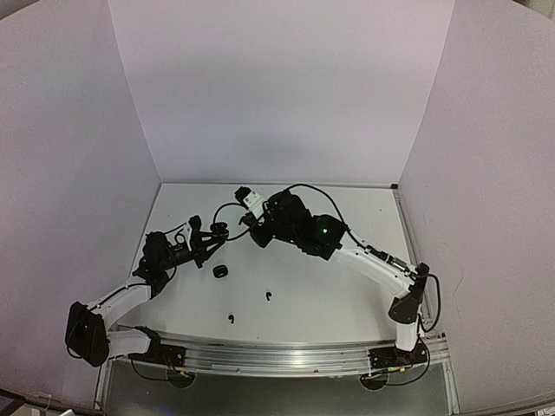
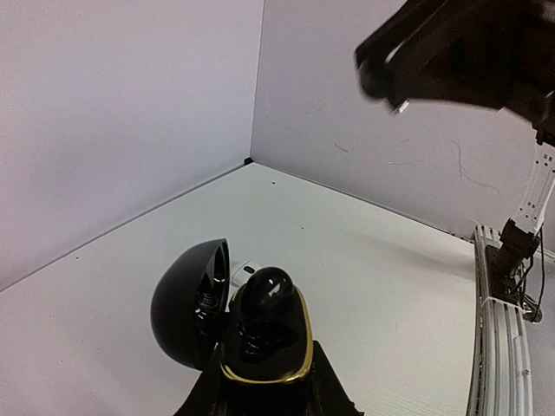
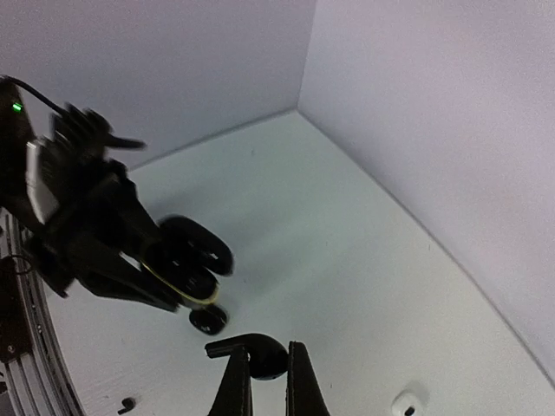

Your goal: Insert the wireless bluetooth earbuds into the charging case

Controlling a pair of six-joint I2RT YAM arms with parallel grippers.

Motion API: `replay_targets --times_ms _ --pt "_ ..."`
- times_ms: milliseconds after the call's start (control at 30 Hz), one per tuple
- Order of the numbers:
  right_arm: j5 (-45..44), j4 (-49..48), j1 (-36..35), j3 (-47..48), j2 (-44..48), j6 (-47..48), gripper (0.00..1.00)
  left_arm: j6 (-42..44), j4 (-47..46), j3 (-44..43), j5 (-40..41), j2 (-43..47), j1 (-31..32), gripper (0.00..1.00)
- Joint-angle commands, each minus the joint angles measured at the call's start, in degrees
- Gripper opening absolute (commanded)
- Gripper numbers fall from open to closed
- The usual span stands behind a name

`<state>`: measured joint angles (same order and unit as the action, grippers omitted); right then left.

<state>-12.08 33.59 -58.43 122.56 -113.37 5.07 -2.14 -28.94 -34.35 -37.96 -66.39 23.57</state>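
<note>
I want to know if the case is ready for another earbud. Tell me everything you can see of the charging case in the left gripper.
The charging case is a small, rounded, glossy black shell, plastic by its look. Its domed lid is swung open to the left, and a gold rim rings the base. What looks like a glossy black earbud sits in the base; whether another slot is free is unclear. The left gripper clamps the base from both sides, seemingly above the table.
</note>
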Motion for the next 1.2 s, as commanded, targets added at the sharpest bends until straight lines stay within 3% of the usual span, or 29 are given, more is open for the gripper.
replay_targets --times_ms 0,267,667,1167 --pt "-2.49 -12.43 -3.14 0.66 -0.54 12.92 0.0 5.76 -0.44 -3.23 -3.04 0.36 0.07 0.0" --pt "-0.68 -13.72 -6.47 5.81 -5.66 22.69 0.0 15.6 0.24 -2.83 -5.59 1.55 0.08 0.0" --pt "-0.7 -13.78 -6.98 4.24 -7.29 28.59 0.0 14.55 -0.93 -2.92 -7.22 1.16 0.07 0.0" --pt "-4.66 -14.16 -6.96 2.03 -8.47 28.09 0.0 8.7 -4.14 -3.0 -6.97 0.52 0.07 0.0"
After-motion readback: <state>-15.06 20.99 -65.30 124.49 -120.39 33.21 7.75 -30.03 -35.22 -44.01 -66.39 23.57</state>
